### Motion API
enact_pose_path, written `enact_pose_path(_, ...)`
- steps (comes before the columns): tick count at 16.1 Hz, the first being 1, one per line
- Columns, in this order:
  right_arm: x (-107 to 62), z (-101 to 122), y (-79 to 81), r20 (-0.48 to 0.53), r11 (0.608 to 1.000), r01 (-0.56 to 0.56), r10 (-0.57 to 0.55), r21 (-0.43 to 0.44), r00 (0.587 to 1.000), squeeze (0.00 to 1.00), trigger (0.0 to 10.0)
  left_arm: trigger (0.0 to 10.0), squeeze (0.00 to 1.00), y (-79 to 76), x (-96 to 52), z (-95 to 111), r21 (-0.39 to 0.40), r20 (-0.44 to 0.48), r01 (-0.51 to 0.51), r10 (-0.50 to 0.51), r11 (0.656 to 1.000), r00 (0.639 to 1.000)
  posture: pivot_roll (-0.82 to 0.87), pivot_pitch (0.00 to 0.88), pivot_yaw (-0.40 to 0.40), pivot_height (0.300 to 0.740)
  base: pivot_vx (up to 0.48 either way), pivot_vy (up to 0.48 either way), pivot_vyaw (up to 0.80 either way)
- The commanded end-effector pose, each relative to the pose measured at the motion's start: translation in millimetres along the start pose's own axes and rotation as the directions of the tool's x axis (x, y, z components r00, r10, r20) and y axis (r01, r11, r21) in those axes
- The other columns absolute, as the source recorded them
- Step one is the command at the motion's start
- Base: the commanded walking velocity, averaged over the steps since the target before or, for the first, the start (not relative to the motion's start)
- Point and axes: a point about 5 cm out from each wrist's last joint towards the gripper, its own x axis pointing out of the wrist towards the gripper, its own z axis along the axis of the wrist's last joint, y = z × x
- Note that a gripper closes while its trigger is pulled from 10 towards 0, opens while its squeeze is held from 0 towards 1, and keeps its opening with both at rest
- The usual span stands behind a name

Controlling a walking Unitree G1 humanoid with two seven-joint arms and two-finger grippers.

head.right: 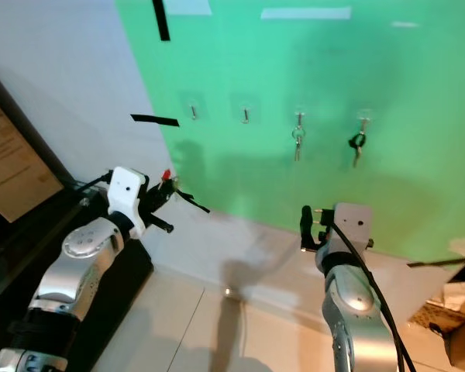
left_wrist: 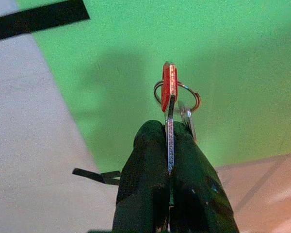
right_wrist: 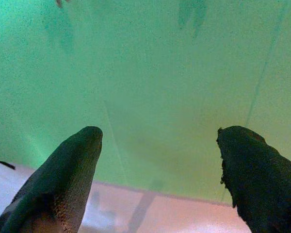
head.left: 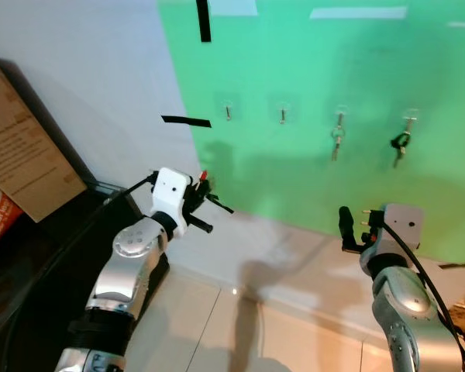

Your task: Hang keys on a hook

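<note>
My left gripper [head.left: 204,186] is raised toward the green wall, below and left of the hooks, shut on a bunch of keys [left_wrist: 170,94] with a red-headed key and a metal ring sticking out past the fingertips. A row of small clear hooks runs along the green wall: two bare hooks [head.left: 228,109] [head.left: 282,113] and two that carry keys, a silver bunch [head.left: 338,138] and a black-headed bunch [head.left: 401,145]. My right gripper [head.left: 355,221] is held up lower right, open and with nothing between its fingers [right_wrist: 70,172].
A brown cardboard box [head.left: 23,147] leans on a black cabinet [head.left: 70,232] at the left. Black tape strips [head.left: 186,121] mark the green wall. Light tiled floor [head.left: 240,325] lies below. More cardboard [head.right: 457,318] sits at the far right.
</note>
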Motion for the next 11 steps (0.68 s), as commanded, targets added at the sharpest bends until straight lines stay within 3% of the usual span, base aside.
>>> enact_pose_path(1, 0.8, 2.4, 2.6, 0.006, 1.0, -0.006, 0.006, 0.011, 1.0, 0.0, 10.0, 10.0, 0.0, 4.5, 0.4, 2.6, 0.01, -0.003, -0.012, 0.012, 1.0, 1.0, -0.14, 0.0, 0.159, 0.74, 0.0, 0.0, 0.0)
enact_pose_path(3, 0.8, 2.1, 2.8, 0.004, 1.0, -0.006, 0.006, 0.022, 1.0, 0.0, 10.0, 10.0, 0.0, 4.2, 1.3, 2.9, 0.01, -0.003, -0.008, 0.008, 1.0, 1.0, -0.14, 0.0, 0.159, 0.74, 0.0, 0.0, -0.57)
enact_pose_path(6, 0.6, 2.2, 3.3, 0.007, 1.0, -0.004, 0.003, 0.025, 1.0, 0.0, 10.0, 10.0, 0.0, 5.2, 1.9, 3.8, 0.012, -0.005, -0.006, 0.006, 1.0, 1.0, -0.14, 0.0, 0.166, 0.74, 0.0, 0.35, -0.8)
enact_pose_path(11, 1.1, 2.7, 2.5, 0.016, 1.0, -0.001, 0.001, 0.016, 1.0, 0.0, 10.0, 10.0, 0.0, 7.0, 3.3, 6.3, 0.008, 0.001, -0.019, 0.019, 1.0, 1.0, -0.15, 0.0, 0.168, 0.74, 0.0, 0.0, 0.0)
